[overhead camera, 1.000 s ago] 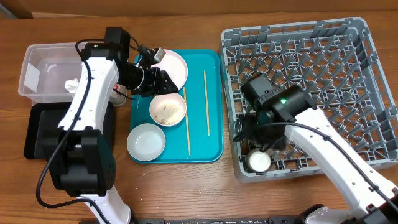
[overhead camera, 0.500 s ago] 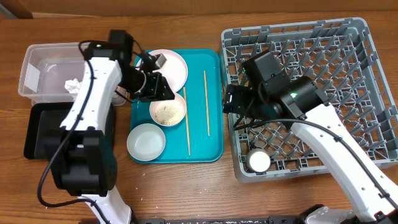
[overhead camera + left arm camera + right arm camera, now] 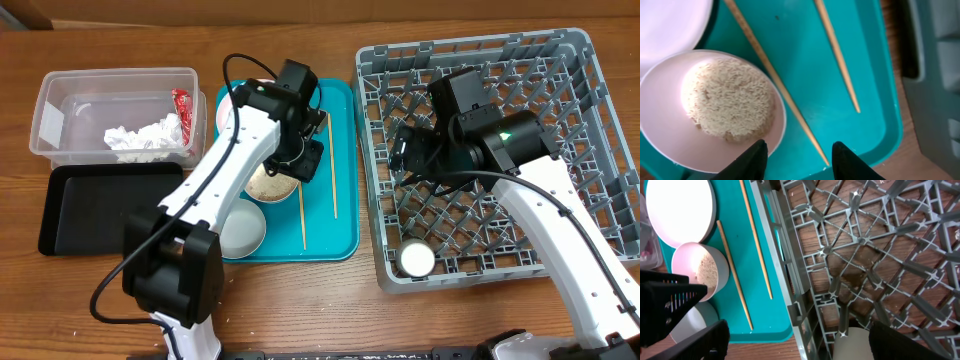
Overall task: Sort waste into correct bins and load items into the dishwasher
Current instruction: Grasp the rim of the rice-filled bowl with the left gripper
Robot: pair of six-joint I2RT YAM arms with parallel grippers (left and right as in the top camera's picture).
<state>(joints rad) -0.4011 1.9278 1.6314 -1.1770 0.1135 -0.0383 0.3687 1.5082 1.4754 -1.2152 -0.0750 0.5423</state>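
My left gripper (image 3: 800,161) hangs open over the teal tray, its fingertips straddling the near tip of one chopstick (image 3: 775,85) beside the bowl of rice scraps (image 3: 715,100). The second chopstick (image 3: 837,55) lies to the right and the white plate (image 3: 670,25) above the bowl. From overhead, the left gripper (image 3: 305,160) sits by the rice bowl (image 3: 268,182), and the arm half hides the empty white bowl (image 3: 245,232). My right gripper (image 3: 405,150) is wide open and empty over the dish rack (image 3: 520,60). The white cup (image 3: 415,260) stands in the rack's near-left corner. Tissue (image 3: 140,135) and the red wrapper (image 3: 180,103) lie in the clear tub (image 3: 60,100).
The black tray (image 3: 90,210) lies in front of the clear tub. The teal tray (image 3: 340,235) sits between the bins and the rack. In the right wrist view the rack's left wall (image 3: 790,280) runs close beside the tray, with the cup (image 3: 855,345) just below.
My left arm moved lower over the tray, towards the rice bowl and chopstick. My right gripper lifted away from the cup and moved up the rack's left side, opening wider.
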